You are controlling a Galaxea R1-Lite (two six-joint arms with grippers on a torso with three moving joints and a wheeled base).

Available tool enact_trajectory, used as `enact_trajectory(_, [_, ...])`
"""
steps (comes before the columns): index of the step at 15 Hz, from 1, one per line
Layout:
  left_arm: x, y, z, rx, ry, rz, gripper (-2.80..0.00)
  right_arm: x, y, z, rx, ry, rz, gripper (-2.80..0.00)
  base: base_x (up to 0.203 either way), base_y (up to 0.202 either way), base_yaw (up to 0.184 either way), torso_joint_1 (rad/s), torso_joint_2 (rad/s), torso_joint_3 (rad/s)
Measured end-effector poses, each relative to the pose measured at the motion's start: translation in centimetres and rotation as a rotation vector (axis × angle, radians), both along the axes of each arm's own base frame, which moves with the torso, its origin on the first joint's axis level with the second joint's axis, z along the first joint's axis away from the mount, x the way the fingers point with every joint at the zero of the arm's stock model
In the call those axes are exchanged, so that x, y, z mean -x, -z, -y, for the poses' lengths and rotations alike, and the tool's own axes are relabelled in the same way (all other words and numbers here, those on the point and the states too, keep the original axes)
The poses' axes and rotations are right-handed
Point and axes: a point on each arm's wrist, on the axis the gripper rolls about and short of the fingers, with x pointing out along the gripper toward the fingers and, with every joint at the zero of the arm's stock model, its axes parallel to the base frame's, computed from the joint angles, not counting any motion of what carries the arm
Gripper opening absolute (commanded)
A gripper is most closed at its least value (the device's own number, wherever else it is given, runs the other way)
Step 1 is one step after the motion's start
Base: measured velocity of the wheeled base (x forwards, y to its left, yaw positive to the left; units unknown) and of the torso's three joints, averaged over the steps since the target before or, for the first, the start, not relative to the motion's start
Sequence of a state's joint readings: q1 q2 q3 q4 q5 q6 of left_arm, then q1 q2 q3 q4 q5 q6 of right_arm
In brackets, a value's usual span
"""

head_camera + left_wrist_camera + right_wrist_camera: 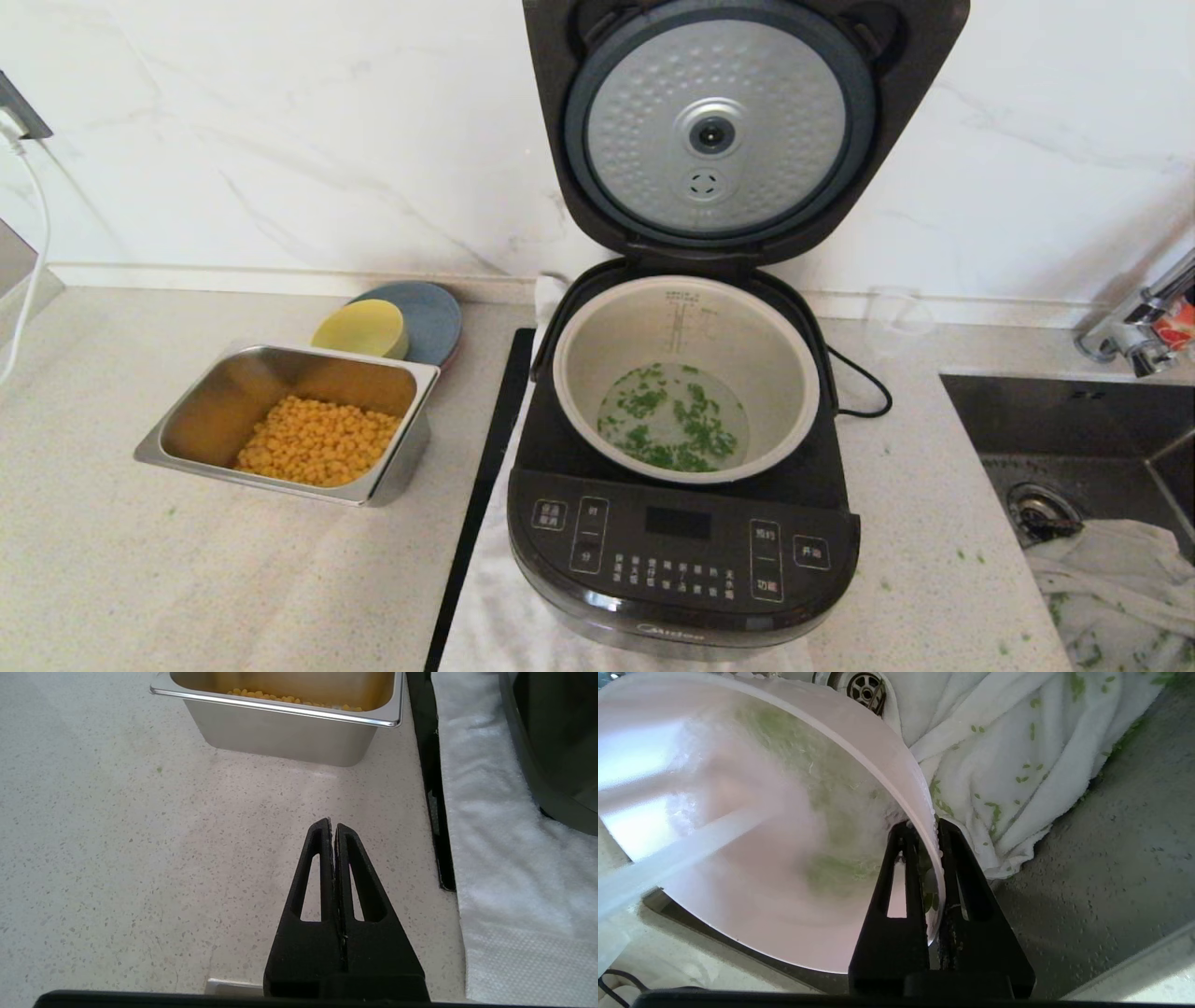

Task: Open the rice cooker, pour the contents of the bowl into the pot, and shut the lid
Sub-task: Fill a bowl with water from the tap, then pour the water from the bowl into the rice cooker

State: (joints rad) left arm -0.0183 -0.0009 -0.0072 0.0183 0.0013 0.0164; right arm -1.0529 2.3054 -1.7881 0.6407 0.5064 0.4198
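A: Head view, left to right — steel tray (pixel 187 439) of corn, then the rice cooker (pixel 686 551) with the lid (pixel 738 131) upright and its dimpled underside facing forward. The pot (pixel 686 373) already holds water and green herb. Left gripper (pixel 334 828): pressed shut on nothing, low over the counter (pixel 117 858).

B: And the bowl (pixel 752 826)?

A: Right gripper (pixel 930 826) is clamped on its rim, one finger inside, one outside, over the towel (pixel 1017 751) lying in the sink. Probably light, stiff and wet — slippery at that thin edge. It is tilted steeply; being round, it has no long axis. Lid closing remains.
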Motion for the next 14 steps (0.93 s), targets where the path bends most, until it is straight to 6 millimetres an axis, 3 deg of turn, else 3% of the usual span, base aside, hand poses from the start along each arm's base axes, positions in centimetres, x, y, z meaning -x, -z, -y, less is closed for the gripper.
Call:
enact_trajectory(5, [0.0, 0.0, 0.0, 0.000, 0.000, 0.000, -2.80, -0.4, 0.3, -0.4, -0.014, -0.014, -0.009, -2.80, 0.000, 0.000, 0.000, 0.000, 0.00, 0.000])
enact_trajectory(9, [0.0, 0.0, 0.0, 0.000, 0.000, 0.000, -2.80, -0.5, -0.8, -1.9, -0.006, -0.044, -0.010, -2.80, 0.000, 0.000, 0.000, 0.000, 0.00, 0.000])
enact_trajectory(14, [0.0, 0.0, 0.0, 0.000, 0.000, 0.000, -2.80, -1.2, -3.0, -8.0, 0.016, -0.185, -0.038, -2.80, 0.000, 0.000, 0.000, 0.000, 0.00, 0.000])
